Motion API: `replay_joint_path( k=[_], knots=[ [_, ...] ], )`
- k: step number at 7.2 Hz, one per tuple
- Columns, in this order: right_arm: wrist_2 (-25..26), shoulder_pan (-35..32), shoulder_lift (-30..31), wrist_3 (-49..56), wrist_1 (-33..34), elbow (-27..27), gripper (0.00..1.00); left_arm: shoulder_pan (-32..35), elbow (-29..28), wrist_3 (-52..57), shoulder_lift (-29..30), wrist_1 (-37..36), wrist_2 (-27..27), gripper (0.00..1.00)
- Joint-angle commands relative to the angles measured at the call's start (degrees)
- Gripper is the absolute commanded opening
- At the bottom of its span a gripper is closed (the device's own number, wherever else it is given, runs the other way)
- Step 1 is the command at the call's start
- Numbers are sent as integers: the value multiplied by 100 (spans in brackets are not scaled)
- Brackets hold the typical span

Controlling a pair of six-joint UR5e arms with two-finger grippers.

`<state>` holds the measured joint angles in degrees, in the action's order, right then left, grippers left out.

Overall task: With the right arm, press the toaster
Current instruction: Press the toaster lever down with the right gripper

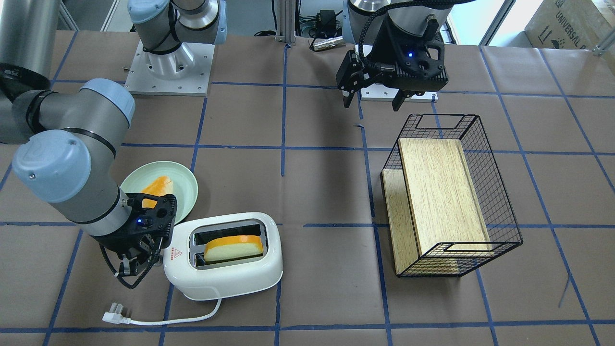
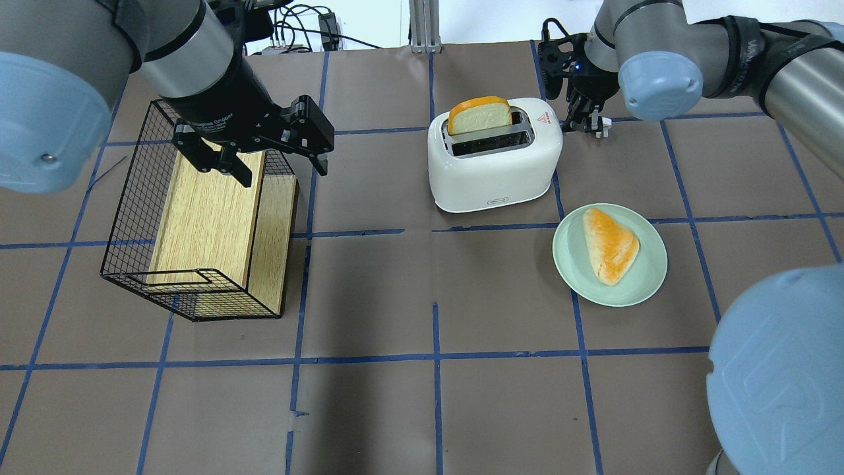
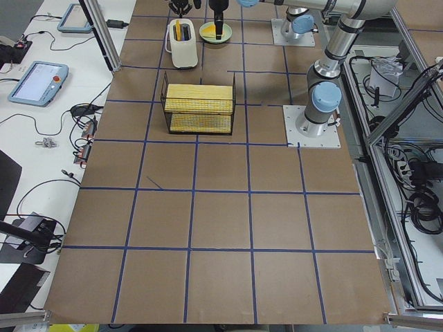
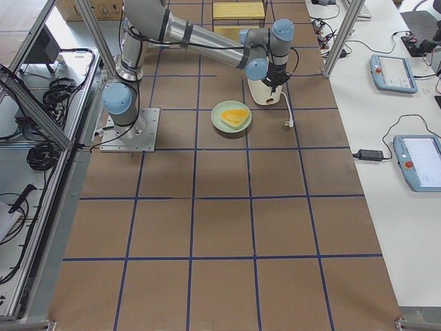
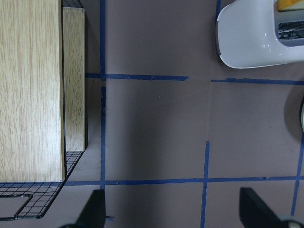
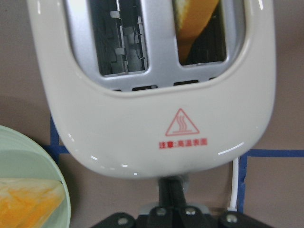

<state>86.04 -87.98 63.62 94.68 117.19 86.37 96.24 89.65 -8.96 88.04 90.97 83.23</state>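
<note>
The white toaster point(image 1: 226, 274) stands on the brown table with a slice of bread point(image 1: 234, 247) upright in one slot; the other slot is empty. It also shows in the overhead view point(image 2: 494, 165) and fills the right wrist view point(image 6: 152, 118), red warning triangle facing the camera. My right gripper point(image 1: 144, 264) is shut and sits at the toaster's end, just below the triangle; in the right wrist view its black fingers point(image 6: 172, 190) meet that end. It holds nothing. My left gripper point(image 2: 264, 158) is open and empty, above the wire basket's far end.
A pale green plate point(image 2: 573, 264) with a wedge of bread point(image 2: 610, 244) lies beside the toaster, under the right arm's wrist. The toaster's white cord and plug point(image 1: 115, 315) trail toward the table's front. A black wire basket point(image 1: 495, 192) stands upright with a wooden board point(image 1: 442, 192) inside.
</note>
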Motion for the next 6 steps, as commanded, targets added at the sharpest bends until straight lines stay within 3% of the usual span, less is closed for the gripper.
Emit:
replay_joint_path(
  k=[1,6],
  knots=[
    [10,0,-130,7,5,3,3,0,0,0,3,0,0,100],
    [-8,0,-245,7,14,3,3,0,0,0,3,0,0,100]
  ],
)
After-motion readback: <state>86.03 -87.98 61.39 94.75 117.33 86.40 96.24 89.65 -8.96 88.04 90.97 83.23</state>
